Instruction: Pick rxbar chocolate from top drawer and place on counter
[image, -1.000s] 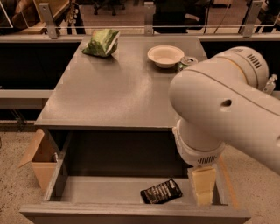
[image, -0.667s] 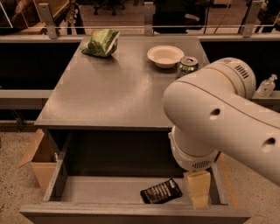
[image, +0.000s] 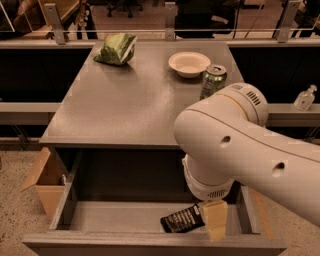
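The rxbar chocolate (image: 182, 219), a black glossy wrapper with pale lettering, lies flat on the floor of the open top drawer (image: 125, 217), right of its middle and near the front panel. My gripper (image: 215, 220) hangs down inside the drawer from the big white arm, right beside the bar's right end. Its pale finger (image: 216, 218) appears to touch or overlap that end. The counter (image: 135, 95) is the grey top above the drawer.
On the counter stand a green snack bag (image: 116, 49) at the back left, a white bowl (image: 189, 63) and a green can (image: 213, 80) at the back right. A brown cardboard box (image: 46, 182) sits on the floor left of the drawer. A sanitizer bottle (image: 304, 97) stands at the far right.
The arm has swung left and lower over the drawer. The gripper has moved left, closer to the bar's right end. The bar has not moved.
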